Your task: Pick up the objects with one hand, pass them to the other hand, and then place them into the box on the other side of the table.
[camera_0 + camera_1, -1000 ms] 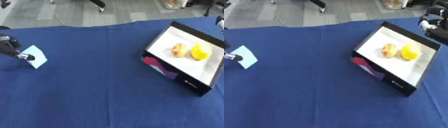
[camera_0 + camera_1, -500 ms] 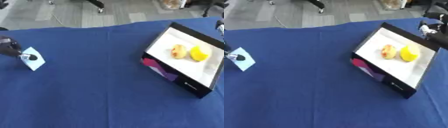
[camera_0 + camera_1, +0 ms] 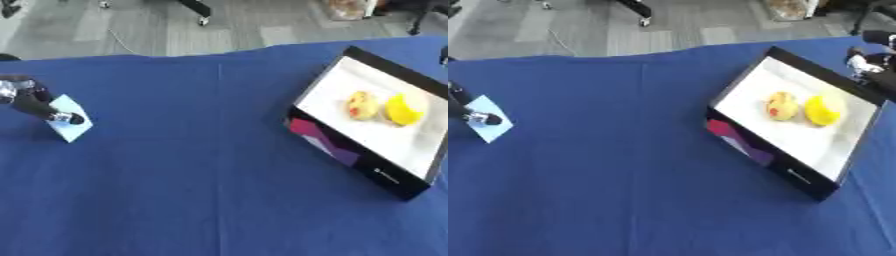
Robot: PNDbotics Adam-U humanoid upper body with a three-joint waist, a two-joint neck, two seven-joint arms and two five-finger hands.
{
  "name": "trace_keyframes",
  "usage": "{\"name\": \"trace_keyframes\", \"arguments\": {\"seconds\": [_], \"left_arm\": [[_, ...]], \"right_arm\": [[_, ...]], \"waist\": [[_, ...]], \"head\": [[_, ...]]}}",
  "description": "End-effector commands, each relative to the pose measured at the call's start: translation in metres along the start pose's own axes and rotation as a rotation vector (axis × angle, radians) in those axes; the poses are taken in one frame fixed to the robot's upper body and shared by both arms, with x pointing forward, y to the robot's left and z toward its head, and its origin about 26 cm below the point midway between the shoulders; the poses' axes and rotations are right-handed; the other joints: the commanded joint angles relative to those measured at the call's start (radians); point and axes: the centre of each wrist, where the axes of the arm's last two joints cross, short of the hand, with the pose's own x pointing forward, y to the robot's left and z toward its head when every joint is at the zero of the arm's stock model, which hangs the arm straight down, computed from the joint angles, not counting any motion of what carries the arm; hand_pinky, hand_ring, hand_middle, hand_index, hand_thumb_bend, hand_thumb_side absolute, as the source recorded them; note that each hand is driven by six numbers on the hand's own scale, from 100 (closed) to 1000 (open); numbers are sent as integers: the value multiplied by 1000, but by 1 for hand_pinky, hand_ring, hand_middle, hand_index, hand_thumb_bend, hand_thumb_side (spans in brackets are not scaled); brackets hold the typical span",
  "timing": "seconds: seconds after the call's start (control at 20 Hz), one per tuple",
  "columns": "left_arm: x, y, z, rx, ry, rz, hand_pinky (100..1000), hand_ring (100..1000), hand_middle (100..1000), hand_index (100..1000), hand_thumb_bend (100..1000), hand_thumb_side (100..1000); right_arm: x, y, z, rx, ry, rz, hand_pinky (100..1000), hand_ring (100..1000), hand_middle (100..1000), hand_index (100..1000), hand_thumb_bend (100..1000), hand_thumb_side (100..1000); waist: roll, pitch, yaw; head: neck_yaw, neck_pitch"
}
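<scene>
Your left robot hand (image 3: 39, 105) rests straight fingertips on the pale blue card (image 3: 70, 124) at the desk's (image 3: 201, 190) left edge, so pinch an edge cleanly before passing toward the right robot hand (image 3: 868, 67), grip unclear, beside the box (image 3: 798, 150).

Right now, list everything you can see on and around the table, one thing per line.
Tablecloth: one, dark blue, covering the whole table.
Box: one, black outside, white inside, with a pink and purple patch on its near wall; on the table's right side.
Yellow object: one, inside the box, on the right.
Yellow and red object: one, inside the box, just left of the yellow one.
Flat sheet: one, pale blue, on the cloth at the left edge.
Floor: grey, beyond the table.
Left robot hand: black and silver, fingertip on the pale blue sheet.
Right robot hand: partly visible at the right edge, beside the box; fingers unclear.
</scene>
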Motion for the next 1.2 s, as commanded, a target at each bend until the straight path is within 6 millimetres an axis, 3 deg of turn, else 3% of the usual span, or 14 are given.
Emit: {"name": "trace_keyframes", "arguments": {"seconds": [0.05,0.35,0.8,1.2], "left_arm": [[-2,15,7,40,11,-3,928,861,772,786,723,498],[-2,14,5,23,15,-7,924,859,768,754,651,396],[1,14,5,13,2,-14,893,816,708,605,394,138],[13,40,32,130,-85,0,877,790,693,574,265,126]], "right_arm": [[8,-8,-3,-12,-29,23,874,798,911,892,100,447],[7,-8,-3,-12,-25,21,875,799,911,893,100,451],[3,-9,-2,-13,-19,20,876,800,912,893,100,454],[1,-11,0,-15,-12,25,877,800,913,894,100,451]], "waist": [[7,1,-3],[8,2,-3],[6,-2,-3],[9,-15,6]], "head": [[7,-13],[10,-12],[12,-8],[0,0]]}}
